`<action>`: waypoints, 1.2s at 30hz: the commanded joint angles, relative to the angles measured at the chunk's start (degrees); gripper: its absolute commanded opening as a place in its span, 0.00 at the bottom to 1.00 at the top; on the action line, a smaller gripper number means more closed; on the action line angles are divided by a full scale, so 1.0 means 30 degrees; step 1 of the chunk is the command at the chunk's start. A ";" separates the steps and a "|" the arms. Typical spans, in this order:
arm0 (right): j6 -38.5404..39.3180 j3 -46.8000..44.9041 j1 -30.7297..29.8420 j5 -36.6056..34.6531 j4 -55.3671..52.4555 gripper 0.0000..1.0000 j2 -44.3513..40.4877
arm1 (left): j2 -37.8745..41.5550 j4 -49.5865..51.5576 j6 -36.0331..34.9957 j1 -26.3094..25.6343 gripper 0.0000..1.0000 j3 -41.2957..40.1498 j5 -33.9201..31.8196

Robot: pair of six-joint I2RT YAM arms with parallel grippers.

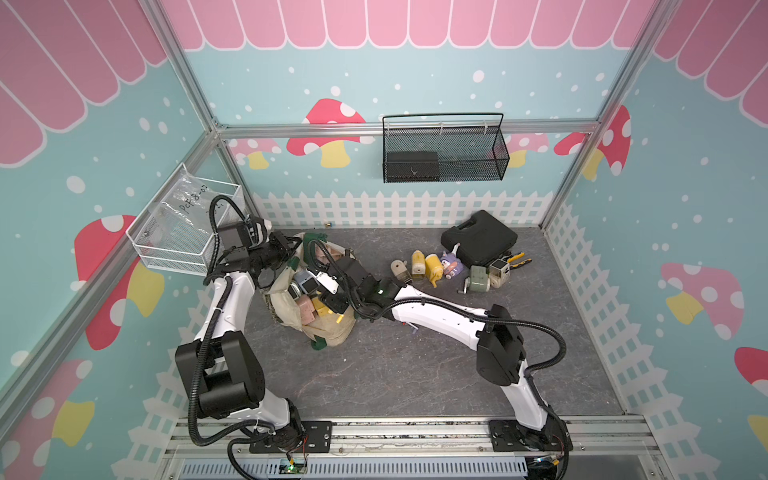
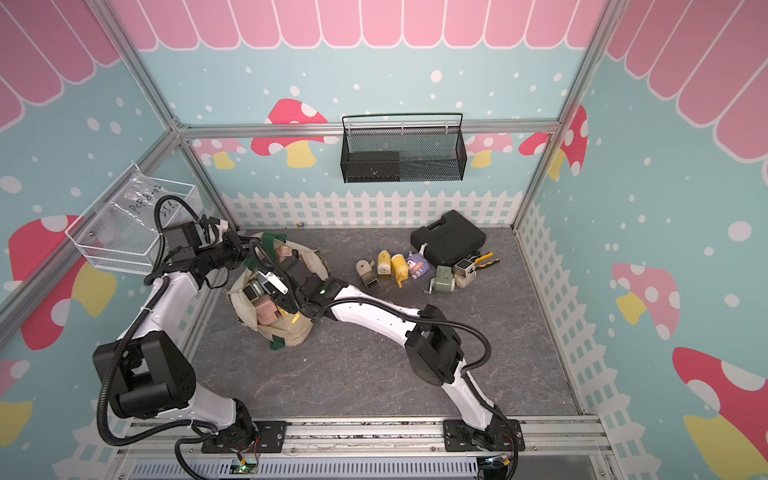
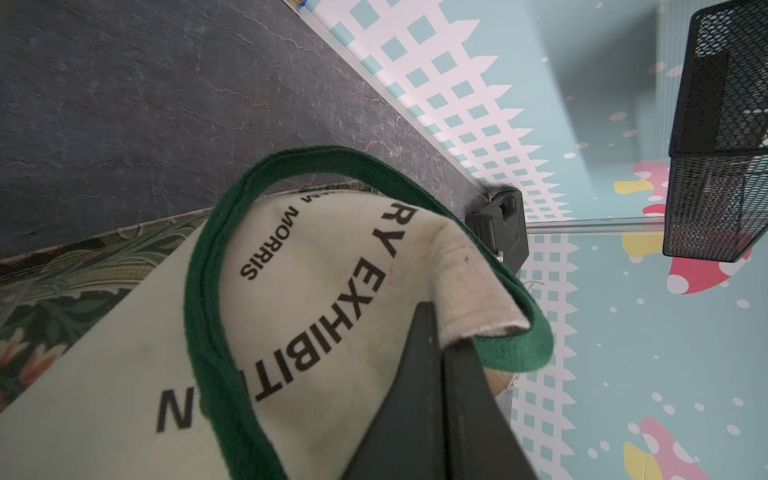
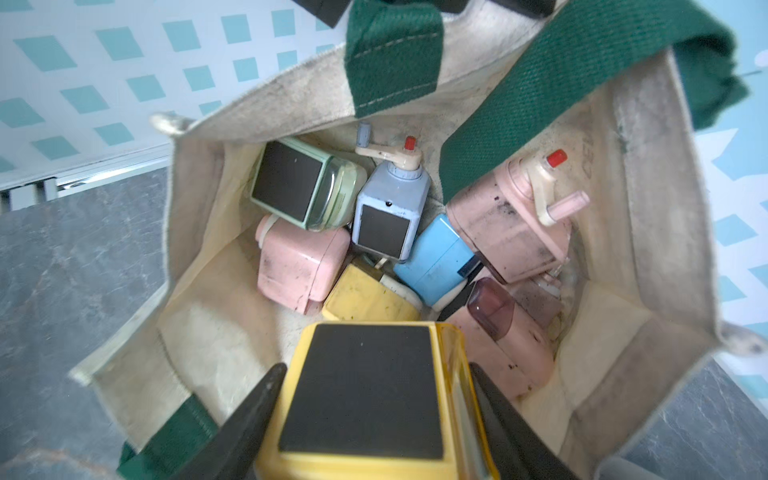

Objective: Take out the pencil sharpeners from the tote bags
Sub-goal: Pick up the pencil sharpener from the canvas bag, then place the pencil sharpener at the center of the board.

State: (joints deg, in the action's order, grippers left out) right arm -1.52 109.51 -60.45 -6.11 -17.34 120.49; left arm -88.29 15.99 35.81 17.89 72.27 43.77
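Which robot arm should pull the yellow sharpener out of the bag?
Right. The right gripper grips the yellow sharpener inside the tote bag; the left gripper is shut on the bag's rim, holding it open.

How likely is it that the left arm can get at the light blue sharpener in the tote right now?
Probably not. The left fingers are clamped on the tote bag rim, holding it open. The right fingers, gripping a yellow sharpener, sit in the bag's mouth over the light blue sharpener.
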 commanded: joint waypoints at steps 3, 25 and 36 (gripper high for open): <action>-0.0357 -0.2399 -0.0093 0.0358 0.2304 0.57 -0.4035 | 0.0163 -0.0611 0.0111 0.0139 0.00 -0.0067 0.0377; -0.2909 -1.6852 0.8073 -0.0043 0.4667 0.55 -1.4261 | 0.0104 -0.0598 0.0133 0.0153 0.00 -0.0037 0.0379; -0.3942 -2.0469 1.1227 0.1265 0.4959 0.55 -1.3400 | 0.0161 -0.0609 0.0132 0.0131 0.00 -0.0063 0.0328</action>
State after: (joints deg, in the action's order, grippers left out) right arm -11.81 48.99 -28.01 -4.32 -5.39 79.09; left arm -88.29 15.97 35.81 17.89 72.27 43.77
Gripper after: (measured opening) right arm 0.635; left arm 0.044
